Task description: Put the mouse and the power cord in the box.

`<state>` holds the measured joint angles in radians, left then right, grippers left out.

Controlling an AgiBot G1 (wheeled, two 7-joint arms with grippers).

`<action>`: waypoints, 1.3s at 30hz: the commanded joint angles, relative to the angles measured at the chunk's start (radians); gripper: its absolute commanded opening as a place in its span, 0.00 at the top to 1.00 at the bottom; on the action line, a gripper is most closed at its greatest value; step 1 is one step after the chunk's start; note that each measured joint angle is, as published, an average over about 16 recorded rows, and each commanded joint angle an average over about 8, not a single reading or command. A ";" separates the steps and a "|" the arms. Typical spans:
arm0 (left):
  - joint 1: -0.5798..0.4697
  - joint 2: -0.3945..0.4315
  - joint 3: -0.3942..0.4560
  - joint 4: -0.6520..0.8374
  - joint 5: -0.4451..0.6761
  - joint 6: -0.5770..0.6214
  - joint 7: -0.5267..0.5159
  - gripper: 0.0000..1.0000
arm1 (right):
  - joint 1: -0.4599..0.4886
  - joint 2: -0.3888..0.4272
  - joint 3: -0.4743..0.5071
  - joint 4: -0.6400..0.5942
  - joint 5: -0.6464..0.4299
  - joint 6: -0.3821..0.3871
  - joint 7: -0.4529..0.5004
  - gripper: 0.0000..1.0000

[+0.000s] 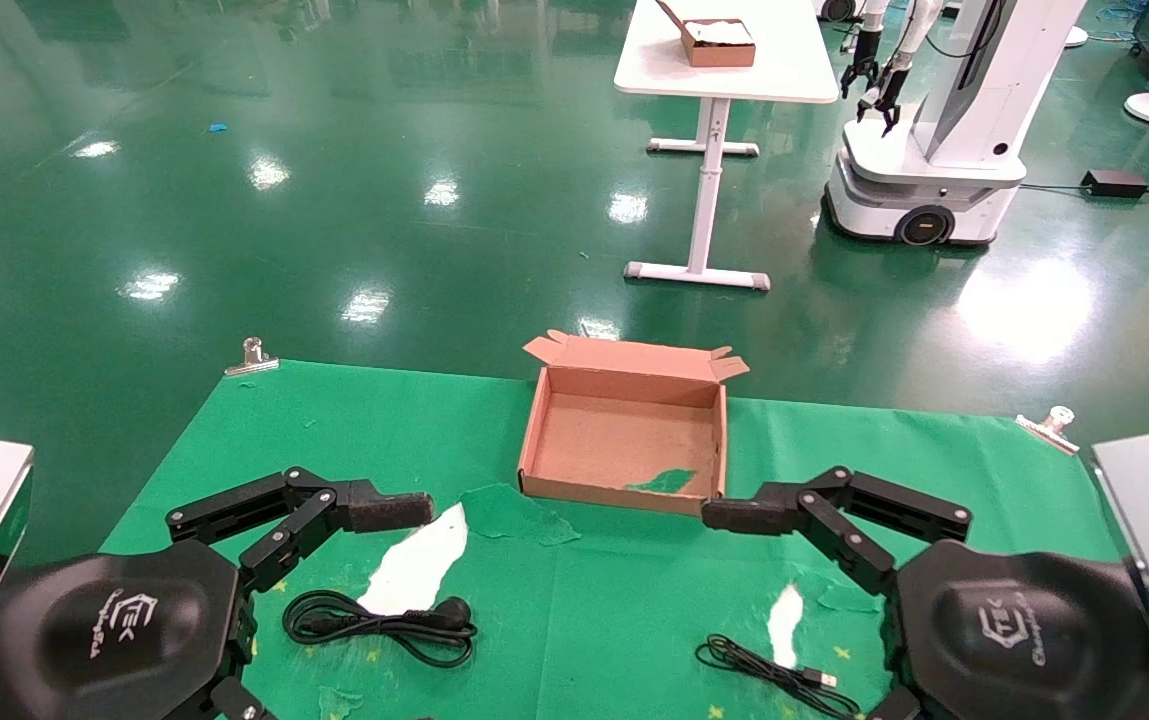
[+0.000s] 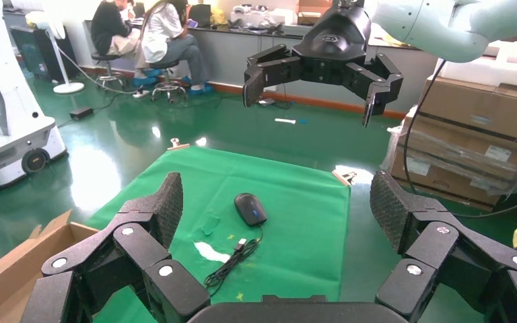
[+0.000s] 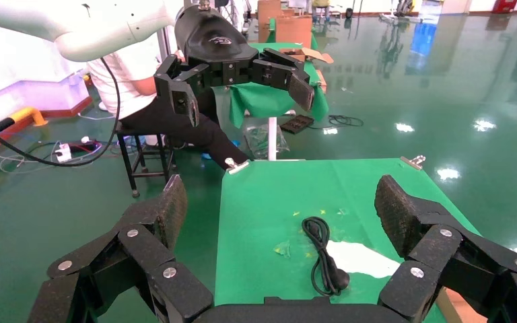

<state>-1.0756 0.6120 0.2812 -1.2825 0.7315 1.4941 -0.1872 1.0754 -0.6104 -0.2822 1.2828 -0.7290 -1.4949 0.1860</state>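
The shallow brown cardboard box [image 1: 629, 440] is sitting at centre frame on the green-covered counter [image 1: 574, 600]. The left claw [image 1: 404, 511] and right claw [image 1: 729, 515] are both hovering spread wide, holding nothing. The thick black coiled power cord [image 1: 379, 625] is lying lower left; the small black mouse [image 2: 250, 208], probably hidden in the head view, is trailing its thin cable.

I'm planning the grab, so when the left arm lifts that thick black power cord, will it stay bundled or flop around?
The power cord lies in a coil cinched at its middle, so it will probably stay bundled when lifted. Its chunky plug is likely the heavy end and may dangle. On the green cloth, a push would likely deform it.
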 commanded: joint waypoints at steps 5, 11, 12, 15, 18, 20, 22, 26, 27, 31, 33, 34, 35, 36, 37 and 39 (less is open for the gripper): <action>0.000 0.000 0.000 0.000 0.000 0.000 0.000 0.00 | 0.000 0.000 0.000 0.000 0.000 0.000 0.000 0.00; 0.000 0.000 0.000 0.000 0.000 0.000 0.000 0.00 | 0.000 0.000 0.000 0.000 0.000 0.000 0.000 0.00; 0.001 -0.001 0.001 0.000 0.001 0.000 -0.001 0.00 | -0.001 0.000 0.000 0.000 0.001 0.000 0.000 0.00; 0.001 -0.009 0.015 0.001 0.026 0.000 -0.018 0.00 | -0.003 0.003 -0.004 -0.002 -0.016 0.002 -0.008 0.00; -0.014 -0.023 0.051 -0.003 0.096 -0.002 -0.065 0.00 | -0.005 0.010 -0.016 0.002 -0.067 0.013 -0.028 0.00; -0.038 -0.030 0.088 -0.007 0.168 -0.001 -0.114 0.00 | -0.005 0.016 -0.028 0.008 -0.121 0.026 -0.047 0.00; -0.077 -0.028 0.129 -0.008 0.252 0.004 -0.165 0.00 | -0.004 0.023 -0.043 0.019 -0.182 0.044 -0.063 0.00; -0.190 0.015 0.217 0.020 0.442 0.026 -0.245 0.00 | -0.001 0.033 -0.069 0.042 -0.309 0.098 -0.091 0.00; -0.223 0.034 0.239 0.034 0.493 0.032 -0.254 0.00 | -0.002 0.034 -0.075 0.047 -0.337 0.111 -0.097 0.00; -0.342 0.119 0.315 0.110 0.660 0.054 -0.250 0.00 | -0.002 0.036 -0.094 0.059 -0.419 0.145 -0.112 0.00; -0.383 0.152 0.340 0.145 0.714 0.060 -0.239 0.00 | -0.001 0.036 -0.101 0.061 -0.444 0.150 -0.115 0.00; -0.400 0.164 0.350 0.160 0.735 0.065 -0.234 0.00 | -0.001 0.036 -0.104 0.061 -0.452 0.150 -0.114 0.00; -0.412 0.174 0.357 0.175 0.749 0.068 -0.231 0.00 | 0.000 0.036 -0.106 0.061 -0.459 0.149 -0.114 0.00; -0.422 0.180 0.362 0.187 0.759 0.072 -0.229 0.00 | 0.001 0.036 -0.108 0.062 -0.466 0.149 -0.114 0.00; -0.424 0.182 0.363 0.190 0.760 0.073 -0.227 0.00 | 0.002 0.036 -0.108 0.061 -0.465 0.148 -0.113 0.00; -0.431 0.186 0.368 0.199 0.771 0.075 -0.227 0.00 | 0.003 0.036 -0.110 0.060 -0.471 0.147 -0.113 0.00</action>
<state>-1.4971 0.7938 0.6473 -1.0910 1.4944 1.5640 -0.4176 1.0775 -0.5753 -0.3916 1.3394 -1.1934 -1.3511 0.0699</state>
